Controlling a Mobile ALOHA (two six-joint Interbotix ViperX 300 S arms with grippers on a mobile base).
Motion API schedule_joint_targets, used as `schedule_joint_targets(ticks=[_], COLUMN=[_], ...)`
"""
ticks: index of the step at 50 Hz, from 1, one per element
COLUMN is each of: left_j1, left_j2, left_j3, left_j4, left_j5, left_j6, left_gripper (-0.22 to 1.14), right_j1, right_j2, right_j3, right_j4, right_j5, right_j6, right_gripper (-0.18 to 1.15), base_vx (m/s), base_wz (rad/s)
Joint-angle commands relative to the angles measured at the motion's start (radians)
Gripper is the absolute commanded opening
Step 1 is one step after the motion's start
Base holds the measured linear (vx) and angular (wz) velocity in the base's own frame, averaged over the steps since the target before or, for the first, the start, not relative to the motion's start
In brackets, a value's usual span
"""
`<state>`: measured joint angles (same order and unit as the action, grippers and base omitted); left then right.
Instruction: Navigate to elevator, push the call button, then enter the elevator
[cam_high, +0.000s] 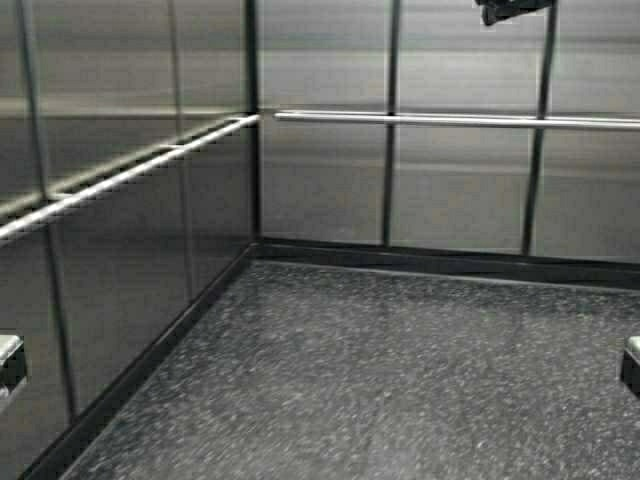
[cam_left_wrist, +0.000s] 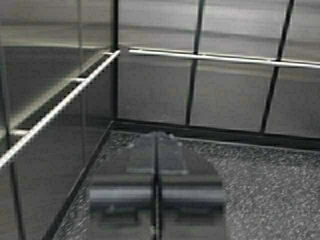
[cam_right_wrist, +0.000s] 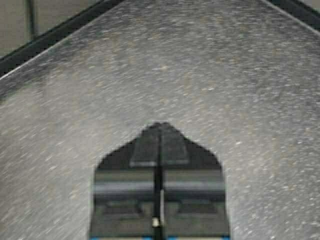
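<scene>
I am inside the elevator cabin: brushed-steel wall panels (cam_high: 450, 180) fill the high view, meeting at a corner ahead on the left. A steel handrail (cam_high: 430, 119) runs along the back wall and another along the left wall (cam_high: 120, 178). The call button is out of view. My left gripper (cam_left_wrist: 157, 134) is shut with nothing in it and points over the floor toward that corner. High over the speckled floor, my right gripper (cam_right_wrist: 160, 124) is also shut and empty. Only small bits of the arms show at the high view's edges.
Dark speckled floor (cam_high: 400, 380) stretches ahead to a black skirting (cam_high: 440, 262) at the foot of the walls. The left wall (cam_high: 110, 280) stands close on my left. The tip of my right gripper shows at the top edge of the high view.
</scene>
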<state>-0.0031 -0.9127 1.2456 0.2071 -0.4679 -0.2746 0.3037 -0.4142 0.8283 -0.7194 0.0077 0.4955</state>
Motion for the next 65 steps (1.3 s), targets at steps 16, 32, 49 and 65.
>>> schedule_joint_targets(ticks=[16,32,49,65], left_j1=[0.000,0.005,-0.025,-0.034], left_j2=[0.008,0.044,-0.048,-0.129], left_j3=[-0.021,-0.031,0.003,0.002], left_j4=[0.003,0.028,0.041,0.043], left_j5=[-0.009,-0.025,-0.026,-0.015], left_j6=[-0.006,-0.015,-0.037,-0.035], left_gripper=[0.03,0.03,0.03,0.03], right_j1=[0.005,-0.011,-0.005,0.000], right_j2=[-0.051,-0.015,0.005,-0.080], right_j3=[0.017,-0.064,-0.028,-0.009], right_j4=[0.005,0.005,0.003,0.003], right_j5=[-0.012,-0.031,-0.104,-0.095], right_j6=[0.002,0.003,-0.002,-0.003], right_gripper=[0.06,0.06,0.06,0.06], base_vx=[0.50,0.45,0.40,0.34], base_wz=[-0.12,-0.16,-0.26,-0.04])
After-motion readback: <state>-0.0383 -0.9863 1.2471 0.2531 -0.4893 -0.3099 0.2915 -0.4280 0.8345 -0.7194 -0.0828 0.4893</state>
